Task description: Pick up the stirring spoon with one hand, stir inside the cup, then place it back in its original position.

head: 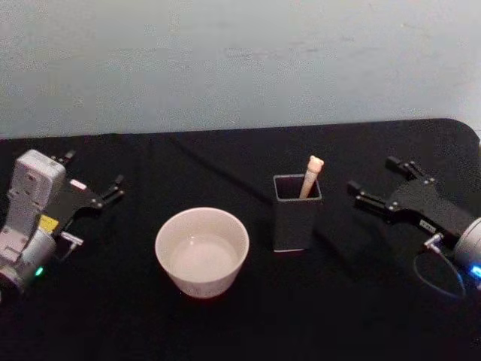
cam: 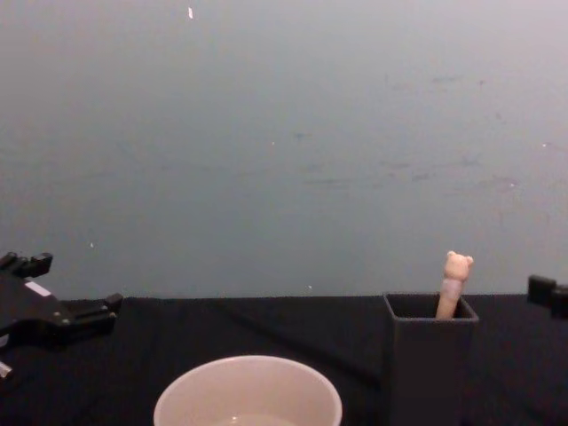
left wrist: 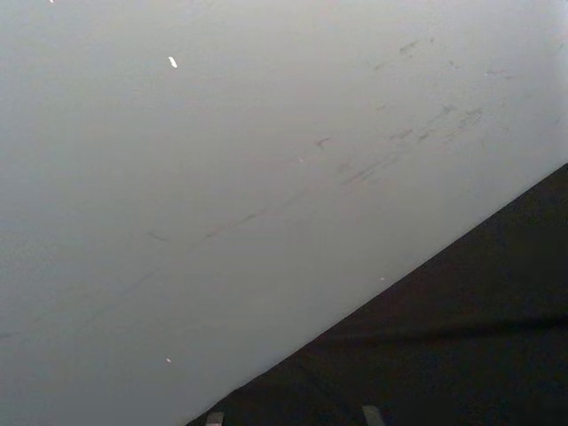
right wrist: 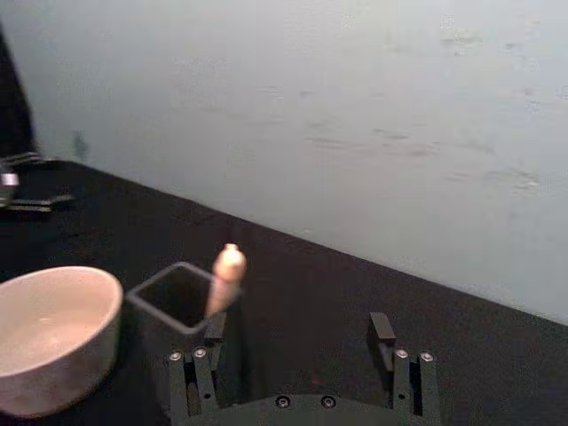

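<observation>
Spoon (head: pixel 311 176) (in holder (head: pixel 295 222)) near right end effector (head: pixel 372 174)

- a table under a plain black cloth (head: pixel 225 158); the cloth lies flat and covers the whole top; its far edge meets a pale grey-blue wall (head: pixel 225 60); the far right corner is rounded
- a wide round cream-white cup (head: pixel 201 252) with a thin smooth rim; it stands upright on the cloth, mouth up, left of the middle and toward the near side
- a dark grey square holder box (head: pixel 296 213), tall and open-topped; it stands upright on the cloth just to the right of the cup and slightly farther back; the two do not touch, with a strip of bare cloth between them
</observation>
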You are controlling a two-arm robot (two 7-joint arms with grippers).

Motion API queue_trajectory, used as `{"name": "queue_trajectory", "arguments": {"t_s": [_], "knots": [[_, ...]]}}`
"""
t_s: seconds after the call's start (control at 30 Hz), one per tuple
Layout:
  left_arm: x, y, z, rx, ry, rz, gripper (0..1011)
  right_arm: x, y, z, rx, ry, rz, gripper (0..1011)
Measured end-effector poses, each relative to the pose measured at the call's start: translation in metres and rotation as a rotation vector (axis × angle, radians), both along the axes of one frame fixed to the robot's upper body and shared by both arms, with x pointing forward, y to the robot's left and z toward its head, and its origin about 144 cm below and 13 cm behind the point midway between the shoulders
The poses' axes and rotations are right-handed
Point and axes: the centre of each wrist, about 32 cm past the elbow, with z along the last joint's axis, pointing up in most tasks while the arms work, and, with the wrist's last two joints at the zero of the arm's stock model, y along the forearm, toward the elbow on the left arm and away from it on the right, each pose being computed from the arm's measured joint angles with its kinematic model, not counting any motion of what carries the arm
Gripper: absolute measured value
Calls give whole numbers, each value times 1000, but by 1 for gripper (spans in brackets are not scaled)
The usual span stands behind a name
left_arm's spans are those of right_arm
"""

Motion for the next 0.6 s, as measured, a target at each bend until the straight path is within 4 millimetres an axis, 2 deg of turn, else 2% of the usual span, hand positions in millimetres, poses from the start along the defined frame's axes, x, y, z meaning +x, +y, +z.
{"name": "queue_trajectory", "arguments": {"t_s": [0.23, 0.6], "knots": [[0, 0, 0, 0, 0, 0, 1001, 1, 11, 0, 27, 8, 77, 1000], [0, 0, 0, 0, 0, 0, 1002, 24, 29, -2, 64, 50, 121, 1000]]}}
